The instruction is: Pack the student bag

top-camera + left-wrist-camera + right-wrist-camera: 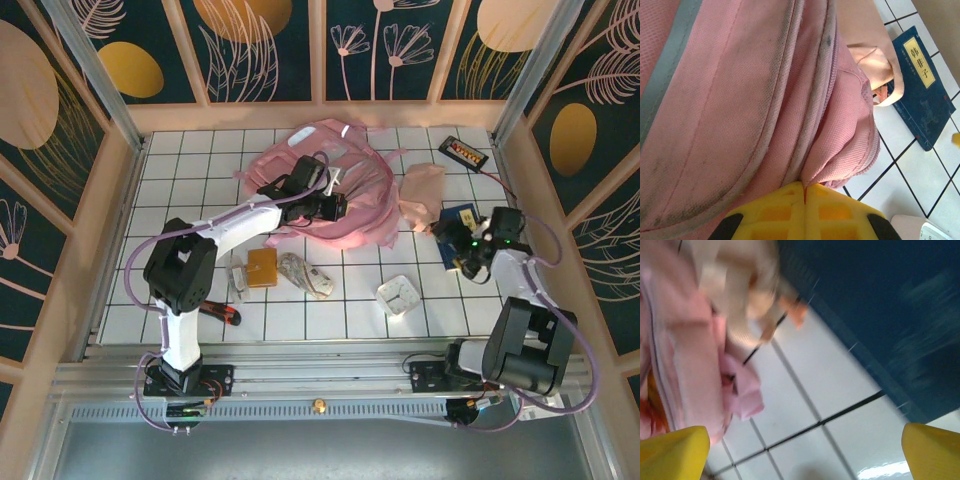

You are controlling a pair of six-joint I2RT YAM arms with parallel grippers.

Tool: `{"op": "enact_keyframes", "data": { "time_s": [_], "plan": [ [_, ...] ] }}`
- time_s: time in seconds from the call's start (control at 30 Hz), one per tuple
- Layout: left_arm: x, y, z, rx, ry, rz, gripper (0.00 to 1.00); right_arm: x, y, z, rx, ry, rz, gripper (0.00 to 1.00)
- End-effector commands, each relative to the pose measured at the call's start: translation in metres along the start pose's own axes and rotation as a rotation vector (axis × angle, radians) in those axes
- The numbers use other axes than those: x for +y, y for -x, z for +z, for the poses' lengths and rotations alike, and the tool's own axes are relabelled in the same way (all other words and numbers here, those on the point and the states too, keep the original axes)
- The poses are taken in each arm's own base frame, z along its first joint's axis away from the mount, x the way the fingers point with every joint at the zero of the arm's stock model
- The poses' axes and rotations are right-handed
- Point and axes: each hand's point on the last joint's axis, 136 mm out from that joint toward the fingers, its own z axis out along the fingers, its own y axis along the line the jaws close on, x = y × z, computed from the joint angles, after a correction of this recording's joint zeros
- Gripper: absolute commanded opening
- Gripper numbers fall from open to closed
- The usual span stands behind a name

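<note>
From overhead, the backpack (pixel 345 180) lies crumpled at the 12 o'clock end of the counter (pixel 350 320), just past centre. My left gripper (pixel 335 207) sits on its near edge. On the left wrist camera that gripper (pixel 804 192) has its fingers together, clamped on a thin fold of the backpack (pixel 740 100) beside the zipper seam.

My right gripper (pixel 456 243) is out at 3 o'clock from the bag, low over the blue book (pixel 462 216). On its own camera, which is blurred, the fingers (pixel 670 452) stand wide apart with nothing between them. The book (pixel 890 310) is toward 1 o'clock and the bag's edge toward 9 o'clock.

My worries:
- The left pinch holds very little cloth. If I lift to open the bag's mouth, the fold could slip out and the opening would collapse.
- The book lies flat on the tile, and one corner looks tucked against the pale pouch (pixel 420 192). A careless close could scrape the counter or snag the pouch (pixel 867 30) instead.
- Carrying anything toward 9 o'clock brings the right arm near the left one, so a clash is possible.
- Tugging the bag could drag it over the pouch.
</note>
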Motion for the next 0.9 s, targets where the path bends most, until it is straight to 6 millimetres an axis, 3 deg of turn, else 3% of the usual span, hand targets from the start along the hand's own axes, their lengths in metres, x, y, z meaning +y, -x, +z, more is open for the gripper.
{"op": "enact_keyframes", "data": {
  "time_s": [0.0, 0.07, 0.2, 0.27, 0.4, 0.6, 0.7, 0.87],
  "plan": [
    [-0.005, 0.027, 0.003, -0.086, -0.03, -0.002, 0.01, -0.026, 0.05, -0.015, -0.121, -0.171, -0.014, 0.99],
    [-0.004, 0.025, 0.003, -0.084, -0.028, 0.004, 0.01, -0.033, 0.081, -0.017, -0.194, -0.202, -0.004, 0.99],
    [-0.001, 0.019, 0.002, -0.068, -0.017, 0.015, 0.01, -0.041, 0.116, 0.002, -0.244, -0.154, 0.012, 0.99],
    [-0.001, 0.016, 0.001, -0.065, -0.02, 0.013, 0.01, -0.045, 0.123, 0.017, -0.242, -0.142, -0.014, 0.99],
    [0.001, 0.008, 0.0, -0.06, -0.023, 0.008, 0.01, -0.056, 0.116, 0.039, -0.172, -0.14, -0.049, 0.99],
    [0.003, 0.006, -0.001, -0.069, -0.019, 0.006, 0.01, -0.036, 0.089, 0.049, -0.082, -0.025, -0.049, 0.99],
    [0.003, 0.008, 0.0, -0.077, -0.021, 0.003, 0.01, -0.016, 0.057, 0.053, 0.006, 0.042, -0.032, 0.99],
    [0.003, 0.011, 0.006, -0.078, -0.029, -0.001, 0.01, 0.015, -0.015, 0.052, 0.153, 0.069, -0.04, 0.99]
  ]
}}
